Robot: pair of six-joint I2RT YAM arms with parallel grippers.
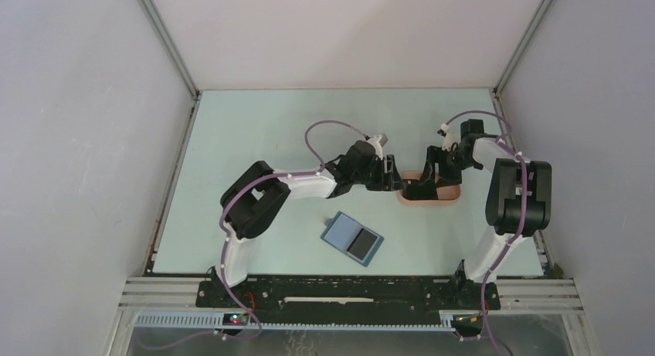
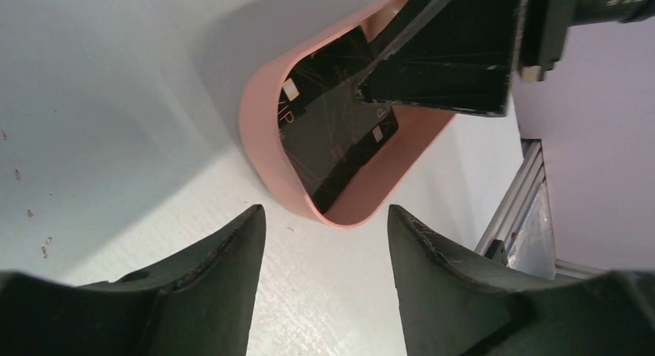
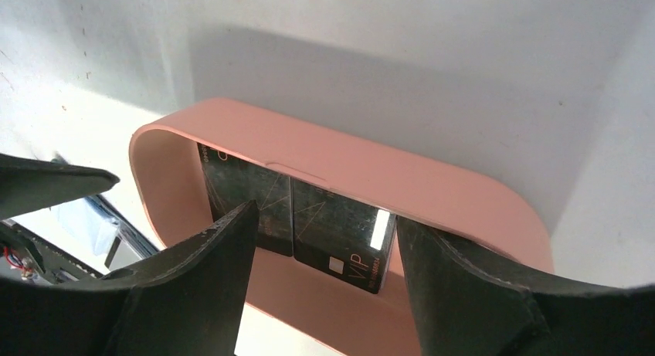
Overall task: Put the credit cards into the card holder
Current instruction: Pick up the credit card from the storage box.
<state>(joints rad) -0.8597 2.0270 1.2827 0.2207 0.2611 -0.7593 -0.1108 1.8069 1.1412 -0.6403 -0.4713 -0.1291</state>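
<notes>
Both grippers meet at the pink tray (image 1: pixel 432 202), with the wallet (image 1: pixel 352 239) lying open on the table (image 1: pixel 255 132), well apart.
We see black cards (image 3: pixel 336 232) in the tray, between the right gripper (image 3: pixel 320 248)'s spread jaws. The left gripper (image 2: pixel 324 248), jaws also apart, hangs just outside the rim. From above, the right gripper partly hides the cards. We count two, but cannot tell whether the wallet's dark half is a card.
</notes>
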